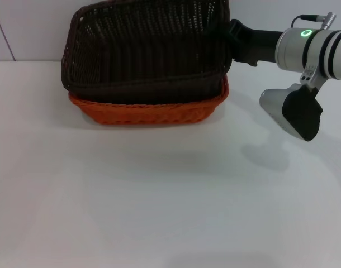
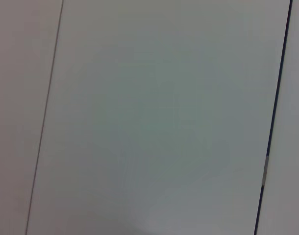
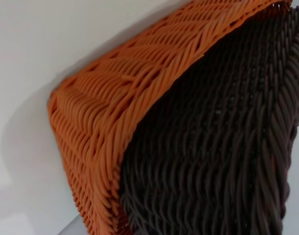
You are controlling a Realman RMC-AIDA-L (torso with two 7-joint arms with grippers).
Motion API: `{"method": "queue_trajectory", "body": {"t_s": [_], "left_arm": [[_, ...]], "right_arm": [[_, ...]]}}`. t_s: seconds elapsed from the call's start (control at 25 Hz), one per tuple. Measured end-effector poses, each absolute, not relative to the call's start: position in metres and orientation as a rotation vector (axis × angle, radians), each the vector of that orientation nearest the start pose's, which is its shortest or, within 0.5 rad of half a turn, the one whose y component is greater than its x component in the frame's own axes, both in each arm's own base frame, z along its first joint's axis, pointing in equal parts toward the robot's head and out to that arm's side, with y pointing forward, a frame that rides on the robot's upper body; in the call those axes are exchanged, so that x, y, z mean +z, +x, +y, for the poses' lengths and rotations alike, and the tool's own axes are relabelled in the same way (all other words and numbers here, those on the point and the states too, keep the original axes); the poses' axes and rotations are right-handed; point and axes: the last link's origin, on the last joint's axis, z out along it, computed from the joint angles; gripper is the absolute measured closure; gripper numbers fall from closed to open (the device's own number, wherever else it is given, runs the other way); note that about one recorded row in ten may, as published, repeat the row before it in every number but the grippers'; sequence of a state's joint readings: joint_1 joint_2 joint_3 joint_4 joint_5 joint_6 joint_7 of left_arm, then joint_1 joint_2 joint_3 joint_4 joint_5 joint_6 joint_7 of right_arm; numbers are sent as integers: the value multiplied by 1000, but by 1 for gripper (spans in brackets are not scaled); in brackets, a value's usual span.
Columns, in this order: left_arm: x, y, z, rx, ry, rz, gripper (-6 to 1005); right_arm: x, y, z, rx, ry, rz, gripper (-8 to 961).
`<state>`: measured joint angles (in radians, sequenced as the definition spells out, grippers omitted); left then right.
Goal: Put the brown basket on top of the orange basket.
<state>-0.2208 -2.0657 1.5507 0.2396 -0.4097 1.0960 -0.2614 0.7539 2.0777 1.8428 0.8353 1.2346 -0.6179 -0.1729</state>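
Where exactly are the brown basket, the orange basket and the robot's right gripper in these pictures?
brown basket (image 1: 148, 47): head view, on its inner woven wall.
orange basket (image 1: 151, 111): head view, on its front wall below the brown rim.
right gripper (image 1: 237, 36): head view, on the black part at the brown basket's right rim.

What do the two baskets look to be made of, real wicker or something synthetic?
Brown basket: woven strands in a regular open weave with a braided rim. The strands look smooth and evenly coloured, so likely plastic imitation wicker, though dyed natural cane cannot be ruled out.
Orange basket: same weave. The bright uniform orange and slight sheen in the right wrist view suggest plastic more strongly.
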Motion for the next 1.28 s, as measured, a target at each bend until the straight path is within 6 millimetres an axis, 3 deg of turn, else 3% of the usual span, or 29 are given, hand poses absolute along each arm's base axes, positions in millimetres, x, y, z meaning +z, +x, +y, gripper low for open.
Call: {"method": "queue_trajectory", "body": {"t_s": [0.56, 0.96, 1.28], "left_arm": [[56, -415, 275, -623, -1157, -752, 191], [56, -415, 275, -624, -1155, -751, 191], [56, -414, 277, -616, -1163, -746, 191]], "right_arm": [[-17, 146, 454, -611, -1646, -1765, 265], [-21, 168, 435, -639, -1662, -1756, 266], [-11, 166, 423, -568, -1651, -1671, 265]]}}
